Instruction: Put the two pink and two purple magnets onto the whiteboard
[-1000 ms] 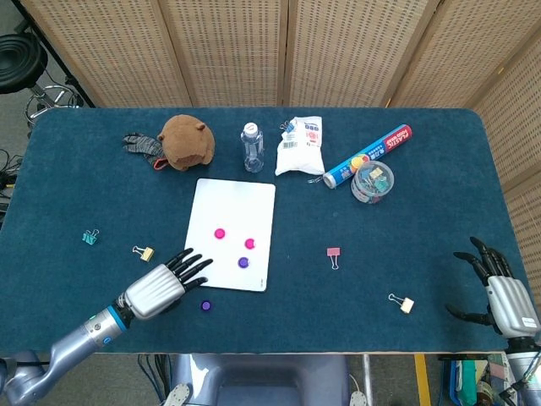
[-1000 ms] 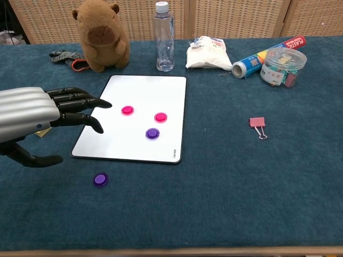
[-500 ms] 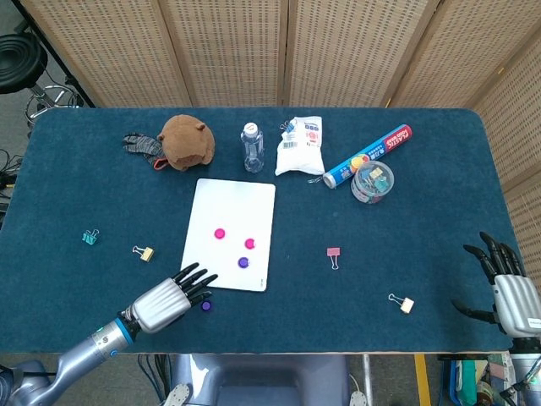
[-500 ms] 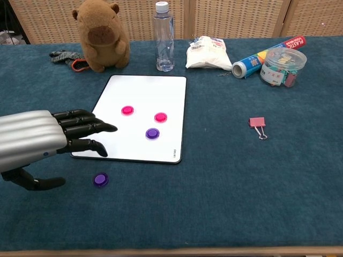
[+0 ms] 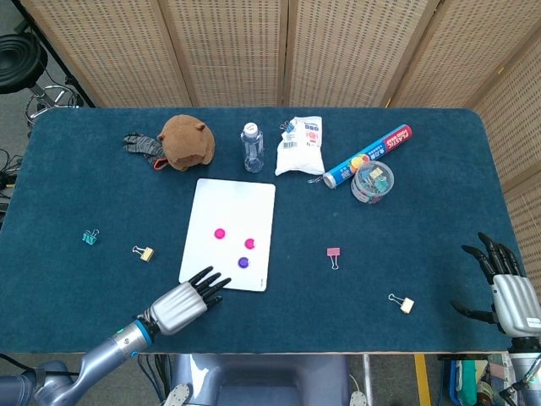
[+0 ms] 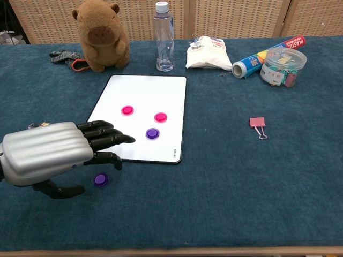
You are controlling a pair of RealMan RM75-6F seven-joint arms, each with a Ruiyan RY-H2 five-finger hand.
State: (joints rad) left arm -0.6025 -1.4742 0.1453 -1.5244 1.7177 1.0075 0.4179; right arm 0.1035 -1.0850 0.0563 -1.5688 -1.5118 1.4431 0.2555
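**Three Magnets on the Whiteboard, One Purple Magnet Off It**

Chest view showed the left hand [image 6: 53, 155] low over the blue table [image 6: 241, 193], at the near left corner of the whiteboard [image 6: 139, 91]. Its dark fingers [image 6: 104, 136] were spread apart and stretched out over the board's near edge, and nothing lay in them. Just beneath the hand, on the cloth and off the board, sat the loose purple magnet [image 6: 100, 180], close to the thumb; whether the thumb touched it could not be told.

On the board itself were two pink magnets [image 6: 127, 110] side by side, slightly apart, and a second purple magnet [image 6: 153, 133] a little nearer the camera, below the right-hand pink one.

From the head view, the left hand [image 5: 188, 303] covered the spot below the board's near left corner, and the loose magnet was hidden under it. The right hand [image 5: 505, 292] stood at the table's far right edge, well apart from the board, fingers apart and pointing up, holding nothing.

Behind the board stood a brown plush toy [image 6: 101, 35] and a clear water bottle [image 6: 164, 37]. A white packet [image 6: 206, 52], a blue tube [image 6: 262, 56] and a clear jar of clips [image 6: 283, 65] lay further right. A pink binder clip [image 6: 258, 125] lay on the cloth to the right of the board.
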